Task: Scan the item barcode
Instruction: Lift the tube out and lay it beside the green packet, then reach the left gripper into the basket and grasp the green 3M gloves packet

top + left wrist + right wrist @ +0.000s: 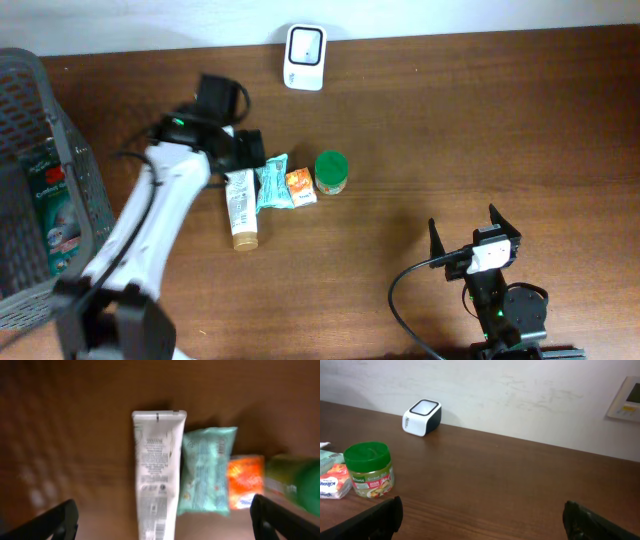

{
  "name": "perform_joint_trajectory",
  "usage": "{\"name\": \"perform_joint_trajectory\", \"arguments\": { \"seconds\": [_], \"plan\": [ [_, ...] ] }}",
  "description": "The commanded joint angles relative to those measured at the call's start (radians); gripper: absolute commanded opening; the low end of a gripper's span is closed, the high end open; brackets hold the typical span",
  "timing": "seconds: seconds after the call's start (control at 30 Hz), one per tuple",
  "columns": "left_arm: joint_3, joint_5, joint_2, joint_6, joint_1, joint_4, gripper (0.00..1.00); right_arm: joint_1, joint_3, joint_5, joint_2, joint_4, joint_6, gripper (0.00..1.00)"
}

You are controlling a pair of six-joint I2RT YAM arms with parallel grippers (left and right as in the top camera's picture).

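On the table lies a row of items: a white tube (241, 205), a teal packet (271, 184), an orange packet (300, 186) and a green-lidded jar (331, 171). The white scanner (304, 57) stands at the back edge, apart from them. My left gripper (245, 152) hovers open over the tube's crimped end, holding nothing. In the left wrist view the tube (156, 470) lies printed side up between the wide-apart fingers of the left gripper (164, 510), untouched. My right gripper (466, 232) is open and empty at the front right, far from the items.
A grey mesh basket (85, 190) with packaged goods stands at the left edge. The right wrist view shows the scanner (421, 417) by the wall, the jar (368, 470) at left, and bare wood under the right gripper (482, 515).
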Motion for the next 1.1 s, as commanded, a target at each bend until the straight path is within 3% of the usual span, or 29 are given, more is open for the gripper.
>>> {"name": "perform_joint_trajectory", "arguments": {
  "seconds": [0.0, 0.13, 0.23, 0.4, 0.57, 0.7, 0.87, 1.0, 1.07],
  "plan": [
    [0.26, 0.03, -0.132, 0.095, 0.072, -0.116, 0.99, -0.006, -0.008, -0.006, -0.008, -0.002, 0.015, 0.98],
    [0.553, 0.032, -0.145, 0.098, 0.251, -0.307, 0.99, -0.006, -0.008, -0.006, -0.008, -0.002, 0.015, 0.99],
    [0.646, 0.042, -0.146, 0.097, 0.418, -0.349, 0.99, -0.006, -0.008, -0.006, -0.008, -0.002, 0.015, 0.98],
    [0.651, 0.186, -0.11, 0.095, 0.765, -0.368, 0.99, -0.006, -0.008, -0.006, -0.008, -0.001, 0.015, 0.98],
    [0.58, 0.324, -0.015, 0.169, 0.979, -0.371, 1.0, -0.006, -0.008, -0.006, -0.008, -0.001, 0.014, 0.99],
    [0.38, 0.338, -0.007, 0.235, 1.04, -0.236, 1.0, -0.006, -0.008, -0.006, -0.008, -0.002, 0.015, 0.98],
    [0.107, 0.375, 0.013, 0.432, 1.05, 0.02, 1.0, -0.006, -0.008, -0.006, -0.008, -0.001, 0.015, 0.98],
    [0.068, 0.368, 0.114, 0.593, 1.051, 0.077, 1.0, -0.006, -0.008, -0.006, -0.008, -0.002, 0.015, 0.98],
    [0.068, 0.348, 0.157, 0.607, 1.058, 0.084, 0.98, -0.006, -0.008, -0.006, -0.008, -0.002, 0.015, 0.98]
  ]
}}
